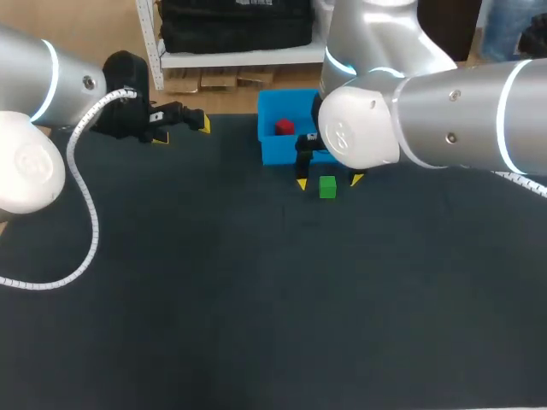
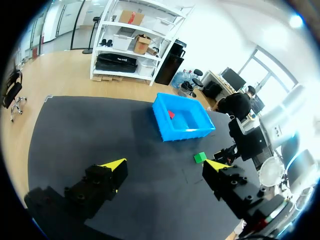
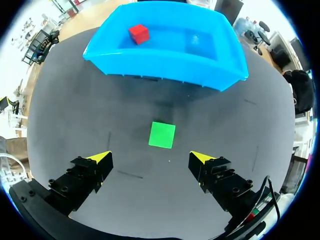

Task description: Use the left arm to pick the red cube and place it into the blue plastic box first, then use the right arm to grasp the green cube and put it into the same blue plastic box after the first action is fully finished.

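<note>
In the upper middle of the head view, the green cube (image 1: 327, 187) sits on the black table (image 1: 256, 299) just in front of the blue box (image 1: 272, 152). The right gripper (image 3: 150, 157) hangs over it with fingers spread wide, the cube a little ahead of the gap and touching neither tip. The red cube (image 1: 284, 127) lies inside the box, and at the upper left the left gripper (image 1: 183, 130) is spread wide too, holding nothing, well apart from the box.
</note>
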Robot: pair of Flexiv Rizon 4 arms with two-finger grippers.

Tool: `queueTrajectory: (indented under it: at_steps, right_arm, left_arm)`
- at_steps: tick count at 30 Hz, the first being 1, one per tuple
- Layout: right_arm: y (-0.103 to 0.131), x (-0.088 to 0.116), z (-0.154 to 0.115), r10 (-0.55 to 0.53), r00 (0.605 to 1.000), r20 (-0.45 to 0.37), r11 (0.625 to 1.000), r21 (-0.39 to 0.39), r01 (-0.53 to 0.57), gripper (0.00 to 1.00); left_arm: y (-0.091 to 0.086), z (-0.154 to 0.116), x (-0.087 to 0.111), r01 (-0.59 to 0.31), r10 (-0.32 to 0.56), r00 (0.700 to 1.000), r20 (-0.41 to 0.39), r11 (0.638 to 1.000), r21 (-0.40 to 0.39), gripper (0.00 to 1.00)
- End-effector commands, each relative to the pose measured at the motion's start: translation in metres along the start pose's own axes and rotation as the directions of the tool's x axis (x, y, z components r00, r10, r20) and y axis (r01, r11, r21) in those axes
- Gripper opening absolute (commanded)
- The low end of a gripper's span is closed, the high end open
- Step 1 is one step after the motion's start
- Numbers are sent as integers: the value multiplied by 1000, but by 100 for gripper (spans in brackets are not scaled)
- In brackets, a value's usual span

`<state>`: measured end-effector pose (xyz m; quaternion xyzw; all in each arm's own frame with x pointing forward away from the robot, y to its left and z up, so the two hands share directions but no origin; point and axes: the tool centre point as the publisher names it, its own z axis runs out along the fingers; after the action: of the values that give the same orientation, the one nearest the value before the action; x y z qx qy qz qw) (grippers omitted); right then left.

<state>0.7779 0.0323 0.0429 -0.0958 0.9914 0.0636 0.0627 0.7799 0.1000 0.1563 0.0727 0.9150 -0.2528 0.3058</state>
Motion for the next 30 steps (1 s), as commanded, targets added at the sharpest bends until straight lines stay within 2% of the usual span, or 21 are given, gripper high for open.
queueTrajectory:
  at_steps: [1,30]
  right_arm:
    - [-1,1,4,-1,1000,6,1000,-1,1,100]
    - [-5,-7,25,-5,1000,6,1000,2,5,100]
  left_arm:
    - [1,-1,1,-1,1,1000,4,1000,7,100]
    - [1,-1,1,-1,1,1000,4,1000,7,100]
